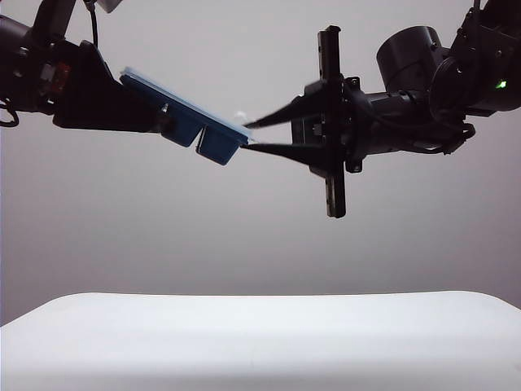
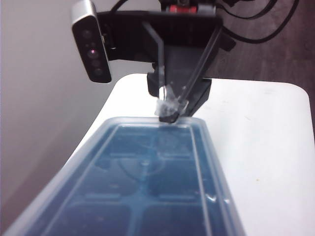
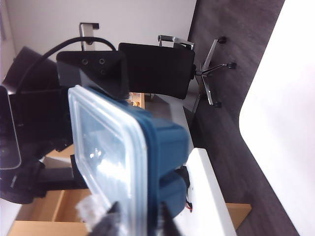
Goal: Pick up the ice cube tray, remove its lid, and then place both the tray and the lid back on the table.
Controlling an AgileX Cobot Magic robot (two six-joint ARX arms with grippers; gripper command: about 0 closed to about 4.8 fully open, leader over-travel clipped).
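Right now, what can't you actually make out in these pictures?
- Left gripper: the exterior view is too dark to show its jaws, and the left wrist view cuts it off.
- Right gripper: whether its tips pinch the lid is blurred.
- Tray: its compartments show dimly under the frosted lid.

Tray (image 1: 195, 126) is up in the air, well above the tabletop (image 1: 260, 342), tilted so its right end sits lower. Lid (image 1: 163, 88) is on top of the tray. Left pincer (image 1: 159, 118) is at the tray's left end, coming in from the left. Right pincer (image 1: 248, 136) comes in from the right, fingertips (image 1: 254, 124) at the tray's lower right end, one above the edge and one below. Nothing is lying on the tabletop.
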